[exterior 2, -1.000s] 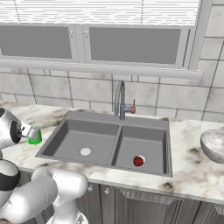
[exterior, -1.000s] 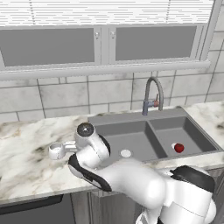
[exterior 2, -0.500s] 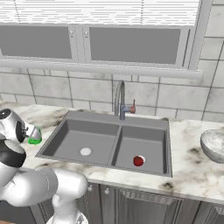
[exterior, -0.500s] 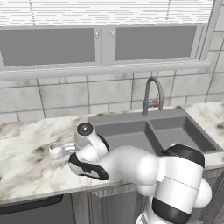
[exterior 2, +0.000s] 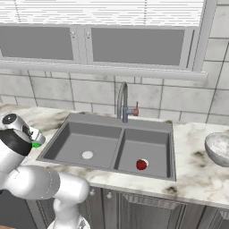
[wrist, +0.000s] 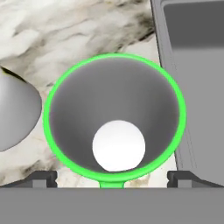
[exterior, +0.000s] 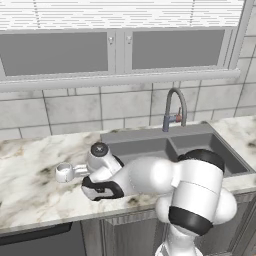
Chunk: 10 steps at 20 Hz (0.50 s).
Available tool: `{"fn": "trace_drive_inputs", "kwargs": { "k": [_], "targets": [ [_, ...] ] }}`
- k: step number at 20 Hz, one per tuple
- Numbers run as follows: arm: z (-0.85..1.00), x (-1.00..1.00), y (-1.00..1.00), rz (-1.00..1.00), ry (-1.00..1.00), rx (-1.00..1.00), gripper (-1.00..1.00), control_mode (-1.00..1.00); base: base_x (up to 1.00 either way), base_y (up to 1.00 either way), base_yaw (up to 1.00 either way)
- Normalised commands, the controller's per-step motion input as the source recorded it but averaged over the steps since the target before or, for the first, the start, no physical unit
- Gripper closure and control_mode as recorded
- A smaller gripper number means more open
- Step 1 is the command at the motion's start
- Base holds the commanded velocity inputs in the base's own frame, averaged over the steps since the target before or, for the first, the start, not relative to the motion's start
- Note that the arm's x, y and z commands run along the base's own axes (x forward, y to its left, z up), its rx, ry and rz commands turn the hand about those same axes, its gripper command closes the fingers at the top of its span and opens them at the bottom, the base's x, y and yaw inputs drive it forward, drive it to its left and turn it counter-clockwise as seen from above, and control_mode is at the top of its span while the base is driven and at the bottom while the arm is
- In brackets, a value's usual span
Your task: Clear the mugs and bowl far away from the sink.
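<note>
Gripper [wrist: 112, 178] is spread wide over the green mug [wrist: 114, 118]; the white mug [wrist: 15, 114] sits just beside, so 1 finger might bump it.

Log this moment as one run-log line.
tool: open, straddling green mug from above | white mug: beside it | bowl: counter right of sink | nothing held

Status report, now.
Gripper open, directly above bright green cylindrical mug. Mug on marble counter beside dark grey sink. Rounded white-grey mug close alongside.
</note>
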Motion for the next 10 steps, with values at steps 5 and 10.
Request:
{"fn": "trace_drive_inputs", "kwargs": {
  "k": [5, 10],
  "targets": [
    [-0.03, 0.05, 0.0, 0.0, 0.0, 0.0, 1.0, -1.0, 0.0, 0.0, 0.0],
    [0.08, -0.02, 0.0, 0.0, -0.05, 0.0, 1.0, -1.0, 0.0, 0.0, 0.0]
  ]
}}
